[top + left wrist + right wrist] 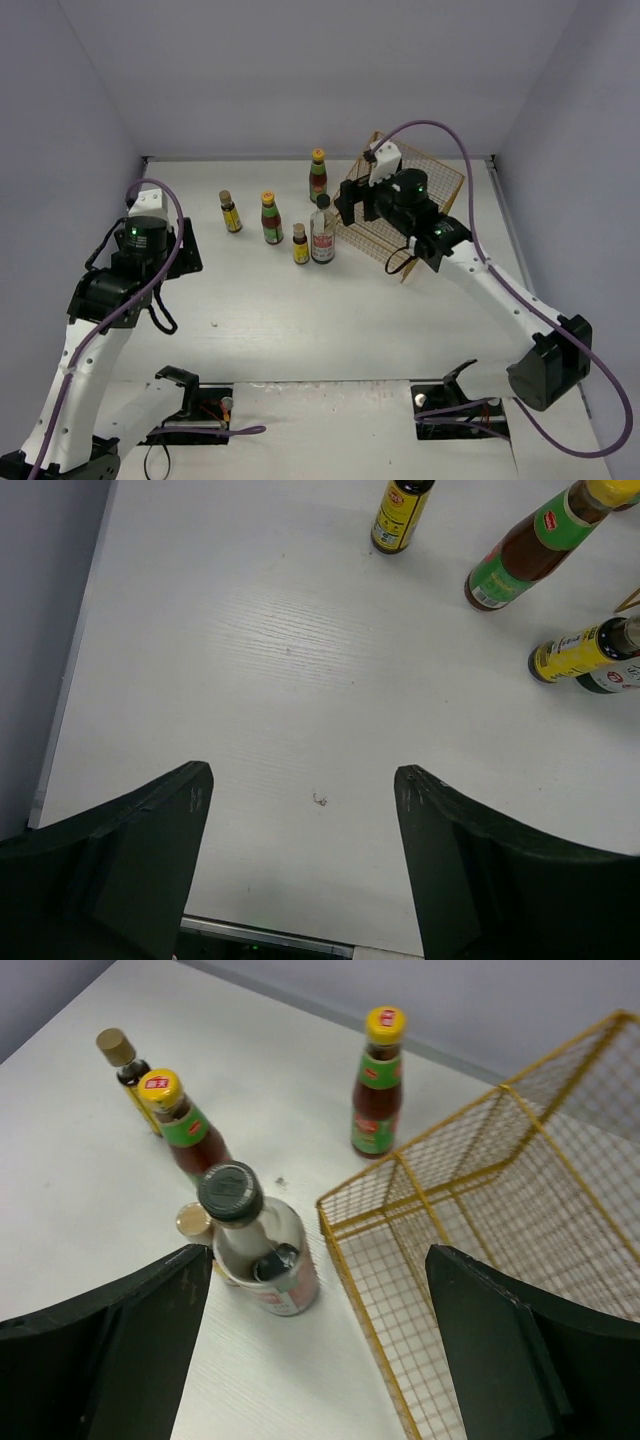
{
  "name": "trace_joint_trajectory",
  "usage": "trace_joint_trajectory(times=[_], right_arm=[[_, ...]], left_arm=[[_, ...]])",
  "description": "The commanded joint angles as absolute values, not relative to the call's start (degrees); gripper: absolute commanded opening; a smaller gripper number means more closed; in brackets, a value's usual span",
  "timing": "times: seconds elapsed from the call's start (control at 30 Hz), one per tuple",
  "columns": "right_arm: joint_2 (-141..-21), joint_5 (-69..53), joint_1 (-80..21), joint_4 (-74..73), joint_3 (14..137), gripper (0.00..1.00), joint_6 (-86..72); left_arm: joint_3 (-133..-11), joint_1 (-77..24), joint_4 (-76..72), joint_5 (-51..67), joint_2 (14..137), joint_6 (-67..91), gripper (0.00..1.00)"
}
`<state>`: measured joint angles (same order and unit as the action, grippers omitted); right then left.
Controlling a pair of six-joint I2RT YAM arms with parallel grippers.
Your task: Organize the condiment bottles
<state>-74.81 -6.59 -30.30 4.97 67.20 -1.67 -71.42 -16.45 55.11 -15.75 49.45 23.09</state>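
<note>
Right gripper [318, 1360] gapes wide and empty just above the tall clear bottle [262, 1260], beside the wire basket [455, 1145]; left gripper [300, 865] is spread wide too, empty. Nothing looks sorted yet — all five condiment bottles [271, 218] stand on the table [250, 320] outside it, caps up, long axes vertical.

White table [300, 330], five condiment bottles [272, 220] upright toward the back; gold wire basket [448, 178] just beside
</note>
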Motion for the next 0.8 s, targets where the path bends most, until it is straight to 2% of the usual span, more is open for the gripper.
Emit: trace_joint_trajectory(times=[0.0, 0.27, 0.77], right_arm=[[-76.6, -6.9, -32.8, 17.0, 69.2, 0.94, -2.3], [-82.0, -9.0, -35.7, 21.6, 67.9, 0.99, -3.7], [-87.8, -8.2, -36.4, 28.3, 63.9, 0.89, -4.0]], left_arm=[[-73.1, -16.7, 54.4, -14.7, 49.0, 24.3, 0.73], [-71.9, -16.7, 55.3, -14.1, 47.6, 24.9, 0.73], [-71.3, -16.7, 54.8, -13.1, 48.3, 24.9, 0.73]])
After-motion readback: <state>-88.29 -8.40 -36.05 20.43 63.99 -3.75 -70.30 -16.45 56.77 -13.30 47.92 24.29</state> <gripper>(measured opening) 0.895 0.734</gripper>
